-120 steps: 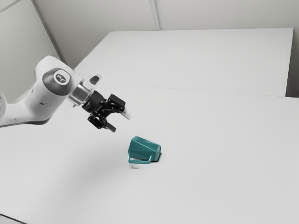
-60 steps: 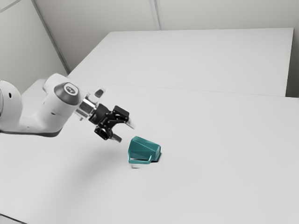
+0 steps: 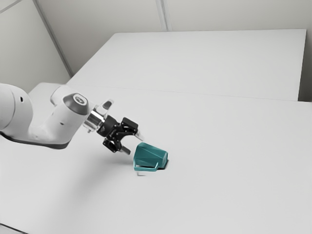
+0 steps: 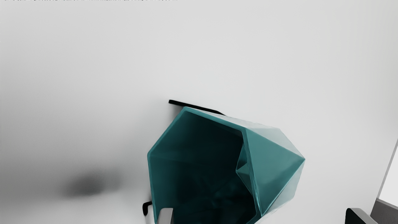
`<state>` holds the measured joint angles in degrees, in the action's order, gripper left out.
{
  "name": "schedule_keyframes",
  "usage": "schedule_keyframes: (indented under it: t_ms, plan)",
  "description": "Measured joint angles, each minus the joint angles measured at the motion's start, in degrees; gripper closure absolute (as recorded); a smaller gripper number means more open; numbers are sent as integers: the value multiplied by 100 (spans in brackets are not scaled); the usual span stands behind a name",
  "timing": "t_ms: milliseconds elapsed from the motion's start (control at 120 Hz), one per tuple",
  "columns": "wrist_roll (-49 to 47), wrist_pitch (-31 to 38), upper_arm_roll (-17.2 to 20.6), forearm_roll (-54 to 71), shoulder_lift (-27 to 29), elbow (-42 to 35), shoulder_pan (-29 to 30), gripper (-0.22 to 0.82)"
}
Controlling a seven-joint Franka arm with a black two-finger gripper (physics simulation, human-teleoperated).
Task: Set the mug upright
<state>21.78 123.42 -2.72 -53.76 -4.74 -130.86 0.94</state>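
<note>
Faceted teal mug: is lying unshifted on its side, needing righting.
Black two-finger gripper: is nearing it, standing wide open, holding nothing.

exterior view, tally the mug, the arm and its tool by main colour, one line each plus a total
Teal: 1, the mug
Black: 1, the tool
White: 1, the arm
Total: 3
</note>
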Motion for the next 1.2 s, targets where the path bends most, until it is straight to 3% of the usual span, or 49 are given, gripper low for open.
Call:
schedule_keyframes:
  t_ms: [1042, 1200]
  plan:
    - [1421, 84, 201, -1462, -407, 14, -18, 0]
    - [1556, 91, 230, -1546, -427, 14, -14, 9]
